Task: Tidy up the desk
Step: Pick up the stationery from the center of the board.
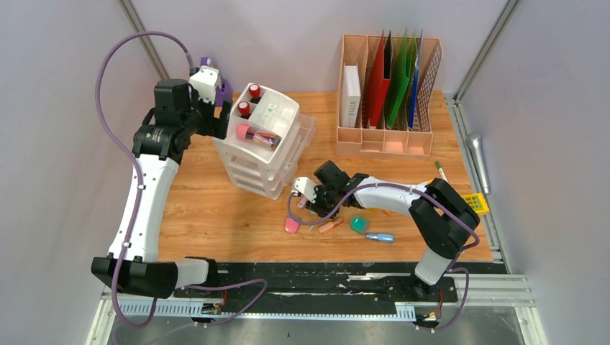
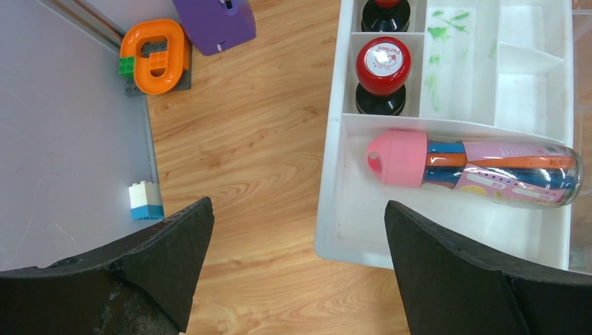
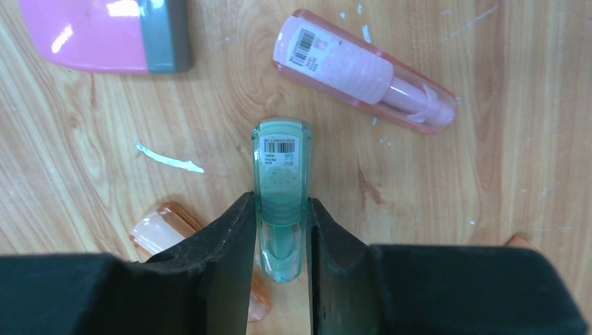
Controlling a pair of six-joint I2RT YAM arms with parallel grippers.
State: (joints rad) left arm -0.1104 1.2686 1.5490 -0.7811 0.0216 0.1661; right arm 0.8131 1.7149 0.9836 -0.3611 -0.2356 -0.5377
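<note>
Your right gripper (image 3: 281,202) was down on the desk (image 3: 489,174), jaws closed in against both long sides of the teal tube (image 3: 280,164). You took it across its narrow width near the tail end, which I judged the only sensible hold for something lying flat on the wood. That left the barcode sticker facing up, its digits too small to read. It was tight in there: a peach tube (image 3: 157,230) lay just beside the left jaw, partly under it, so a lift risked dragging it along. The pink tube (image 3: 363,70), barcode also up, and a pink and grey block (image 3: 105,35) lay apart from the grip. Your left gripper (image 2: 297,216) hung wide open, holding nothing, over bare wood at the edge of the white tray (image 2: 335,209), probably parked where it could receive or steady things. In that tray a clear pen tube (image 2: 482,171) with a pink cap lay along the front compartment, label print too blurred to read. Behind it stood a red-capped stamp (image 2: 382,61) whose top seemed to read "Perfect". At the back of the desk, in the file rack (image 1: 385,144), a white book (image 1: 350,95) showed "STILL" on its spine.
</note>
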